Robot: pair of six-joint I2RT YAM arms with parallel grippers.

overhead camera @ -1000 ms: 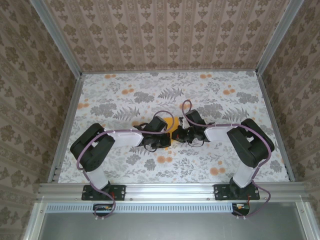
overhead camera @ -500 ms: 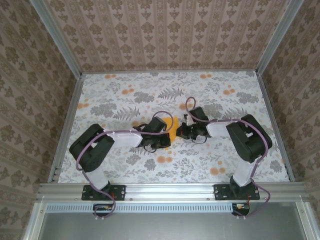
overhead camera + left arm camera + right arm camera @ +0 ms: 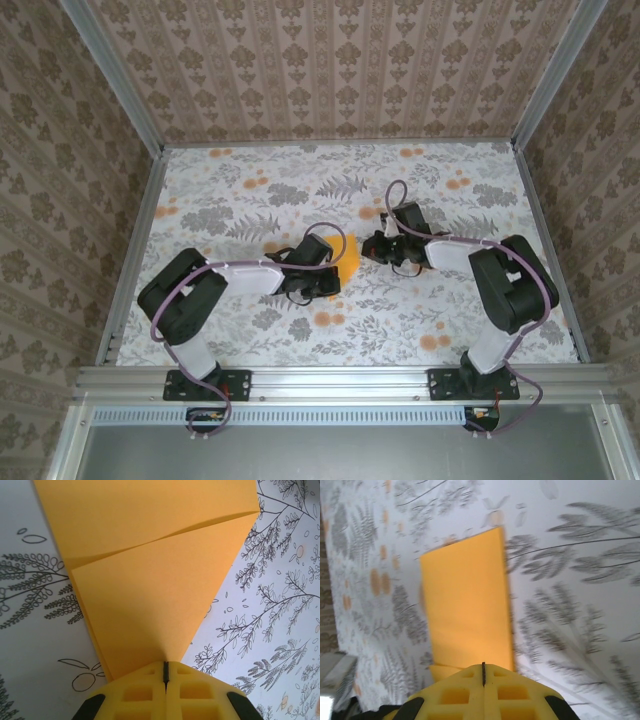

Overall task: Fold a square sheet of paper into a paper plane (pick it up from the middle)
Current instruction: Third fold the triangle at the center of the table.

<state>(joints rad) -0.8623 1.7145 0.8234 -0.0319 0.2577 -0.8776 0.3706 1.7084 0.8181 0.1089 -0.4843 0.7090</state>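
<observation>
The folded orange-yellow sheet of paper lies flat on the flowered table, between the two grippers. In the left wrist view the paper narrows to a point with a folded flap across it. My left gripper is shut, and its tips rest on that narrow end. In the top view, the left gripper sits at the paper's left edge. My right gripper is shut and holds nothing, up and to the right of the sheet. In the blurred right wrist view the right gripper has the paper lying just ahead of it.
The table has a white cloth printed with grey leaves and small orange flowers. Patterned walls and aluminium rails close it in on three sides. Both arms reach toward the middle from the near edge.
The right gripper has drawn back from the paper, moving up and to the right, uncovering more of the sheet. The left gripper and the paper have stayed in place.
</observation>
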